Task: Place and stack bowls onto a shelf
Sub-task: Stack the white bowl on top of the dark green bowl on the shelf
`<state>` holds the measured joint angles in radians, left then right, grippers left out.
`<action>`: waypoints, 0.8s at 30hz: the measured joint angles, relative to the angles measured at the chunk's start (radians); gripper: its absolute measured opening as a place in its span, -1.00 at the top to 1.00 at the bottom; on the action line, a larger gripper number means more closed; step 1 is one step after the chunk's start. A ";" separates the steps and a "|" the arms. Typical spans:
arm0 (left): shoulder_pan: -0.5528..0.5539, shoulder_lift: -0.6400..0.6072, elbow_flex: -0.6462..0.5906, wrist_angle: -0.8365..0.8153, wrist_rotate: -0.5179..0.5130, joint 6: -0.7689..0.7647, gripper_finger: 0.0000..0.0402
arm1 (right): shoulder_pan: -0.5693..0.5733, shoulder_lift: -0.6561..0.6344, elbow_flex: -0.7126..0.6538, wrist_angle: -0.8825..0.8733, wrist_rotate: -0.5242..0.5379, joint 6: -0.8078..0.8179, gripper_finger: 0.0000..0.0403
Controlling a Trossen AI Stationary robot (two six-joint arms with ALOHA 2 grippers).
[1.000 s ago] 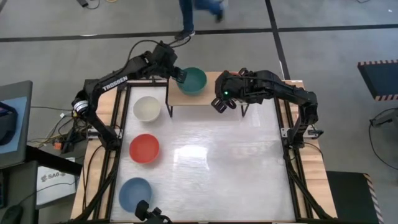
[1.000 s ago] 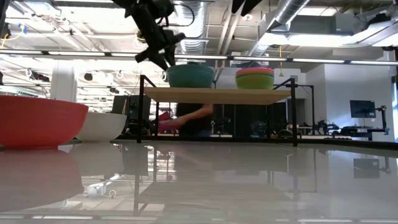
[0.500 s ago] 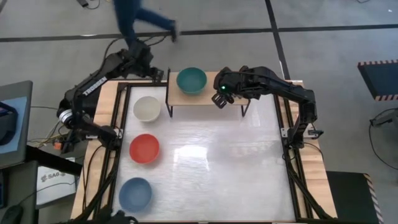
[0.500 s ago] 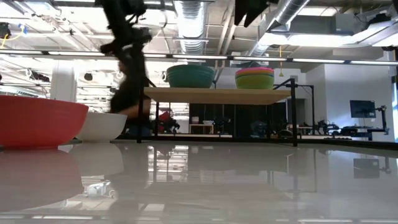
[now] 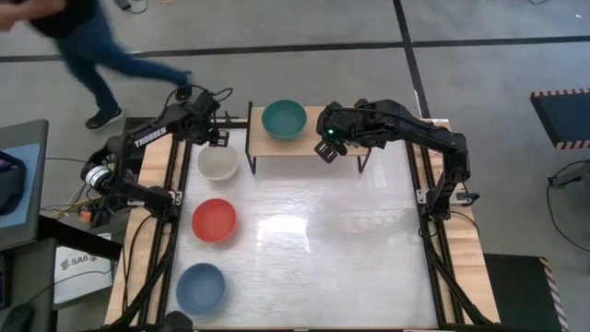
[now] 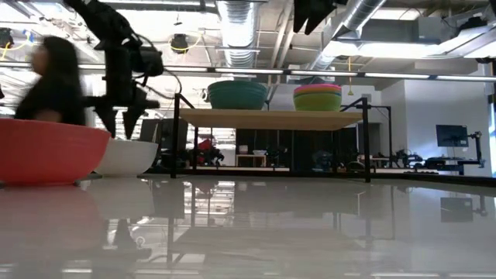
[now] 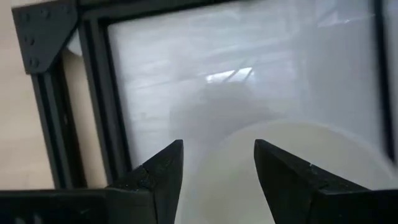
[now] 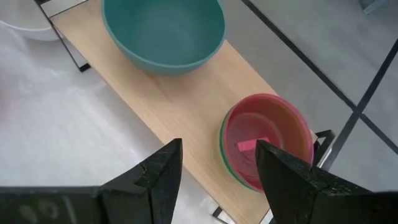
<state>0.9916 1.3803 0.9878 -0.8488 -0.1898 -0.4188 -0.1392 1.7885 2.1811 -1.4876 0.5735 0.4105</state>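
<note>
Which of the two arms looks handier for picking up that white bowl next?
The left. Its tool hangs open just above the white bowl, whose rim shows in the lower right of its wrist view. The right tool sits open over the shelf, beyond the green bowl.

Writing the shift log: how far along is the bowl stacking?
Done: the dark green bowl sits on the shelf beside a stack of small bowls, pink on top.
In hand: nothing held. The open left gripper hangs over the white bowl; the open right gripper waits above the shelf.
Left: the white, red bowl and light blue bowl sit on the table.
</note>
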 joint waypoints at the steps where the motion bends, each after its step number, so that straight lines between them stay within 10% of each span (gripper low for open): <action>1: 0.010 0.000 -0.015 0.005 0.001 0.007 0.10 | 0.000 0.000 0.000 0.000 0.000 0.000 -0.13; 24: 0.026 0.073 -0.078 0.061 0.021 0.031 0.77 | 0.015 0.000 0.000 0.002 0.000 0.001 -0.13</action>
<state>1.0172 1.4528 0.9096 -0.7876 -0.1684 -0.3878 -0.1242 1.7882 2.1811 -1.4857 0.5732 0.4110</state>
